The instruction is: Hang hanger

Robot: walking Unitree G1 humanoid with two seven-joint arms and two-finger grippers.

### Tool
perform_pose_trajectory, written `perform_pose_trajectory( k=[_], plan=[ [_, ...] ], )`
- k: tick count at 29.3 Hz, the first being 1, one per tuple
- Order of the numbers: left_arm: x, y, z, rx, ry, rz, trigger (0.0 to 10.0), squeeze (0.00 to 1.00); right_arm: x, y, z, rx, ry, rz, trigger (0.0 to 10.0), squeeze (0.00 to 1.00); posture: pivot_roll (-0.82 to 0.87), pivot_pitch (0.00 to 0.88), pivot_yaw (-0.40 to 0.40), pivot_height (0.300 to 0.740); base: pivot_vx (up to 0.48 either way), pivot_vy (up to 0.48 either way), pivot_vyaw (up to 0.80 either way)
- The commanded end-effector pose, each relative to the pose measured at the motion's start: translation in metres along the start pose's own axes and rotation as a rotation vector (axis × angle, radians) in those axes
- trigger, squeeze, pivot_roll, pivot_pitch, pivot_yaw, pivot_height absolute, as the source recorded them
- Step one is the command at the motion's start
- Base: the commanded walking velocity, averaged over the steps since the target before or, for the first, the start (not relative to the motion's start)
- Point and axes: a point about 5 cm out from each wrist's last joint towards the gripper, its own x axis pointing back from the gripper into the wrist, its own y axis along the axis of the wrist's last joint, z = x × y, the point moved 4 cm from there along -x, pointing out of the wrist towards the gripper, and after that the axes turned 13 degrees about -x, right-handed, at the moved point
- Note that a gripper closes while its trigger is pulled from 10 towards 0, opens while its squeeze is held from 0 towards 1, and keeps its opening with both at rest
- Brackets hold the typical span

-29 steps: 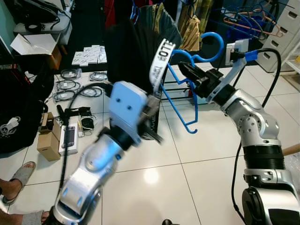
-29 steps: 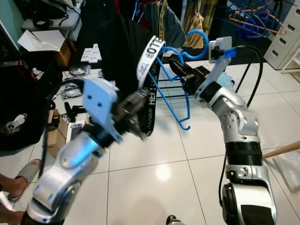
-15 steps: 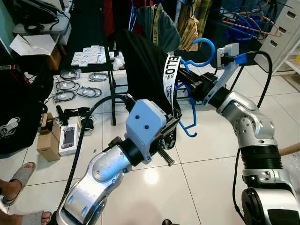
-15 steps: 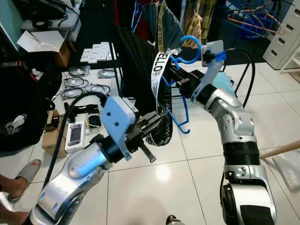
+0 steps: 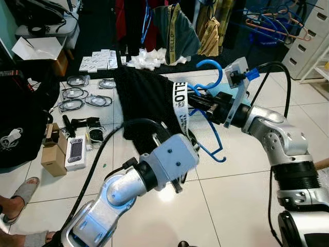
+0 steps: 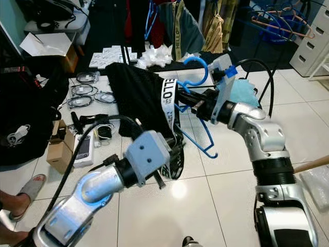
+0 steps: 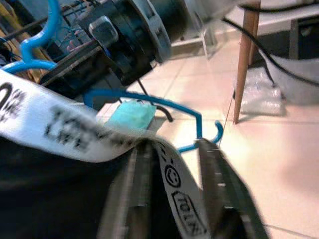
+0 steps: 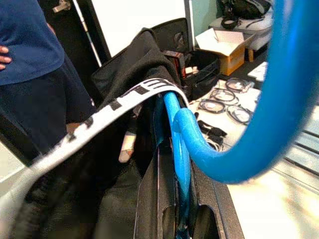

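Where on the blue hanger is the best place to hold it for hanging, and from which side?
Probably the neck just below the hook of the blue hanger, where the right gripper already clamps it from the robot's right. That leaves the curved hook free, while the black garment leaves one arm bare.

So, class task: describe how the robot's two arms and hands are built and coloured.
Both arms are jointed silver metal with black rings. The left arm ends in a pale blue-grey box with a thick black cable. The right arm carries a grey wrist plate, blue clip and black cable. The right hand has long black fingers.
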Motion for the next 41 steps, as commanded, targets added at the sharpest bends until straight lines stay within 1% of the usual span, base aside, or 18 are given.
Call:
perform_pose_trajectory(
  k=[1, 9, 15, 17, 18, 19, 20, 21, 24, 26, 29, 31, 32, 34, 36, 38, 39, 41],
  plan=[
    [0.002, -0.004, -0.007, -0.028, -0.039, 0.012, 10.0, 1.00, 0.001, 0.003, 0.003, 0.022, 0.019, 0.008, 10.0, 0.00, -0.01, 0.158, -0.038, 0.740, 0.000, 0.000, 0.00],
    [0.006, -0.011, -0.023, -0.104, -0.165, 0.034, 10.0, 1.00, 0.017, 0.022, 0.006, 0.110, 0.079, -0.008, 10.0, 0.00, -0.01, 0.154, -0.036, 0.740, 0.000, 0.000, 0.00],
    [0.005, -0.009, -0.022, -0.116, -0.169, 0.024, 10.0, 1.00, 0.022, 0.026, 0.016, 0.139, 0.146, -0.013, 10.0, 0.00, -0.01, 0.155, -0.037, 0.740, 0.000, 0.000, 0.00],
    [0.004, -0.005, -0.013, -0.113, -0.133, 0.010, 10.0, 1.00, 0.027, 0.028, 0.021, 0.160, 0.189, -0.019, 10.0, 0.00, -0.01, 0.153, -0.038, 0.740, 0.000, 0.000, 0.00],
    [0.007, -0.002, 0.018, -0.089, -0.040, -0.011, 10.0, 1.00, 0.038, 0.029, 0.026, 0.190, 0.257, -0.002, 10.0, 0.00, 0.00, 0.151, -0.044, 0.740, 0.000, 0.000, 0.00],
    [0.016, 0.003, 0.057, -0.056, 0.051, -0.041, 10.0, 0.26, 0.050, 0.027, 0.031, 0.213, 0.323, 0.035, 10.0, 0.00, 0.00, 0.148, -0.045, 0.740, 0.000, 0.000, 0.00],
    [0.024, 0.008, 0.083, -0.037, 0.111, -0.071, 10.0, 0.26, 0.058, 0.026, 0.035, 0.226, 0.366, 0.063, 10.0, 0.00, 0.00, 0.148, -0.045, 0.740, 0.000, 0.000, 0.00],
    [0.036, 0.014, 0.110, -0.043, 0.135, -0.103, 10.0, 0.00, 0.065, 0.025, 0.036, 0.232, 0.393, 0.094, 10.0, 0.00, 0.00, 0.145, -0.046, 0.740, 0.000, 0.000, 0.00],
    [0.043, 0.019, 0.124, -0.056, 0.138, -0.122, 10.0, 0.00, 0.069, 0.025, 0.037, 0.233, 0.403, 0.110, 10.0, 0.00, 0.00, 0.145, -0.046, 0.740, 0.000, 0.000, 0.00],
    [0.058, 0.036, 0.151, -0.131, 0.059, -0.169, 10.0, 0.00, 0.077, 0.022, 0.033, 0.246, 0.401, 0.154, 10.0, 0.00, 0.02, 0.140, -0.035, 0.740, 0.000, 0.000, 0.00],
    [0.058, 0.036, 0.151, -0.131, 0.059, -0.169, 10.0, 0.00, 0.077, 0.022, 0.033, 0.246, 0.401, 0.154, 10.0, 0.00, 0.02, 0.140, -0.035, 0.740, 0.000, 0.000, 0.00],
    [0.064, 0.046, 0.156, -0.168, 0.001, -0.191, 10.0, 0.00, 0.080, 0.020, 0.031, 0.253, 0.396, 0.173, 10.0, 0.00, 0.02, 0.138, -0.034, 0.740, 0.000, 0.000, 0.00],
    [0.070, 0.059, 0.149, -0.180, -0.143, -0.244, 10.0, 0.00, 0.082, 0.018, 0.030, 0.258, 0.395, 0.189, 10.0, 0.00, 0.02, 0.135, -0.027, 0.740, 0.000, 0.000, 0.00],
    [0.070, 0.059, 0.149, -0.180, -0.143, -0.244, 10.0, 0.00, 0.082, 0.018, 0.030, 0.258, 0.395, 0.189, 10.0, 0.00, 0.02, 0.135, -0.027, 0.740, 0.000, 0.000, 0.00],
    [0.081, 0.071, 0.125, -0.125, -0.404, -0.309, 10.0, 0.00, 0.083, 0.014, 0.031, 0.266, 0.403, 0.205, 10.0, 0.00, 0.02, 0.131, -0.020, 0.740, 0.000, 0.000, 0.00],
    [0.081, 0.071, 0.125, -0.125, -0.404, -0.309, 10.0, 0.00, 0.083, 0.014, 0.031, 0.266, 0.403, 0.205, 10.0, 0.00, 0.02, 0.131, -0.020, 0.740, 0.000, 0.000, 0.00],
    [0.085, 0.071, 0.117, -0.104, -0.490, -0.308, 10.0, 0.00, 0.083, 0.012, 0.032, 0.269, 0.408, 0.212, 10.0, 0.00, 0.02, 0.131, -0.020, 0.740, 0.000, 0.000, 0.00],
    [0.085, 0.071, 0.117, -0.104, -0.490, -0.308, 10.0, 0.00, 0.083, 0.012, 0.032, 0.269, 0.408, 0.212, 10.0, 0.00, 0.02, 0.131, -0.020, 0.740, 0.000, 0.000, 0.00]
  ],
)
